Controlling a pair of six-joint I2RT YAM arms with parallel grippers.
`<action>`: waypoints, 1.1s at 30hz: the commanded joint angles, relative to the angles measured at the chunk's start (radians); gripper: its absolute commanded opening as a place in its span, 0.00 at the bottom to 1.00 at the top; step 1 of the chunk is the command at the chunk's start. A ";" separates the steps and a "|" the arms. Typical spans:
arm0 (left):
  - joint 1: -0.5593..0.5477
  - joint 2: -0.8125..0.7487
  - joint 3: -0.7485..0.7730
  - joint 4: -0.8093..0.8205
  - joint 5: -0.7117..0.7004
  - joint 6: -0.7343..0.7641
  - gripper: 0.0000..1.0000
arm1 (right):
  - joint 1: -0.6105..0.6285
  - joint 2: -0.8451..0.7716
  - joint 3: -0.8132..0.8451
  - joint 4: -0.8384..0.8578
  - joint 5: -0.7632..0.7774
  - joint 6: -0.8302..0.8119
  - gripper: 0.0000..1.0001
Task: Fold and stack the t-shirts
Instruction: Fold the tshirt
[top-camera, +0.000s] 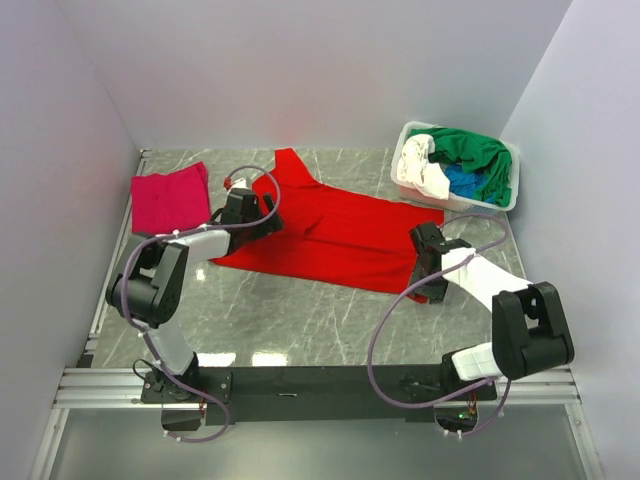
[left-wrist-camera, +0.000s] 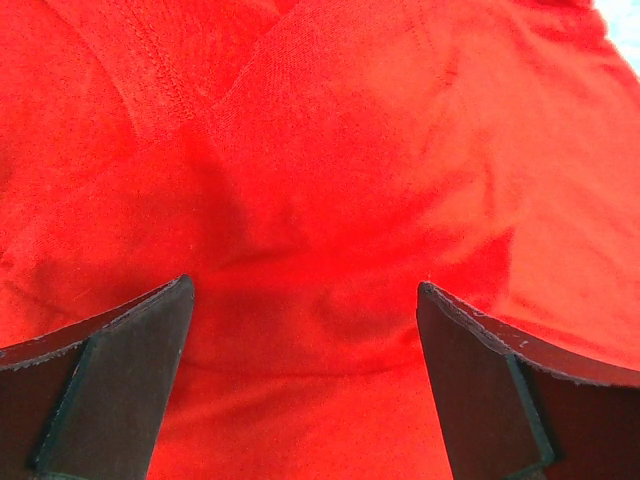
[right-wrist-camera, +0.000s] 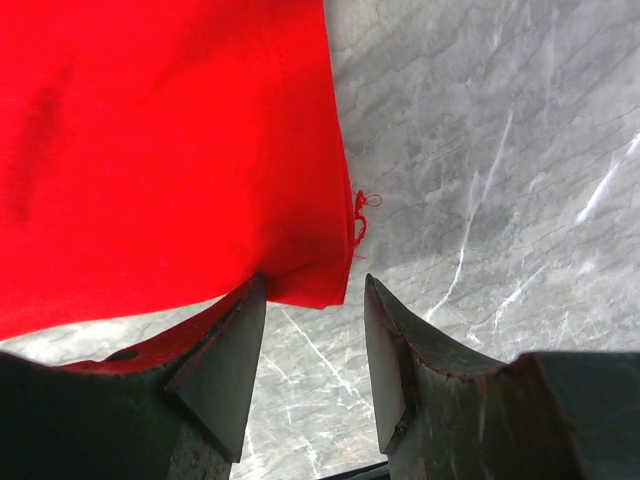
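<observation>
The red t-shirt (top-camera: 340, 235) lies folded lengthwise on the table (top-camera: 300, 310). One hem corner sits right at the fingertips of the right gripper (right-wrist-camera: 315, 290), whose jaws stand partly open and pinch nothing, the arm reaching low. The left gripper (left-wrist-camera: 305, 290), arm bent over the shirt's other end, gapes wide and empty, with cloth directly beneath it.

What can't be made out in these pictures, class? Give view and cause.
- Top view: how many shirts fill the basket; they are heaped.
- Top view: red shirt's near right corner, partly behind the right tool.
- Left wrist view: the red shirt's edges, cut off by the frame.
</observation>
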 joint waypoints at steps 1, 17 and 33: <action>0.005 -0.108 0.014 -0.021 0.005 0.022 0.99 | 0.006 0.028 0.019 -0.018 0.033 0.019 0.51; 0.008 -0.178 -0.239 0.012 0.017 -0.057 0.99 | 0.010 0.060 0.027 -0.023 0.024 0.011 0.33; 0.152 -0.154 -0.296 0.016 0.098 -0.046 0.99 | 0.026 0.040 0.159 -0.239 0.113 -0.030 0.00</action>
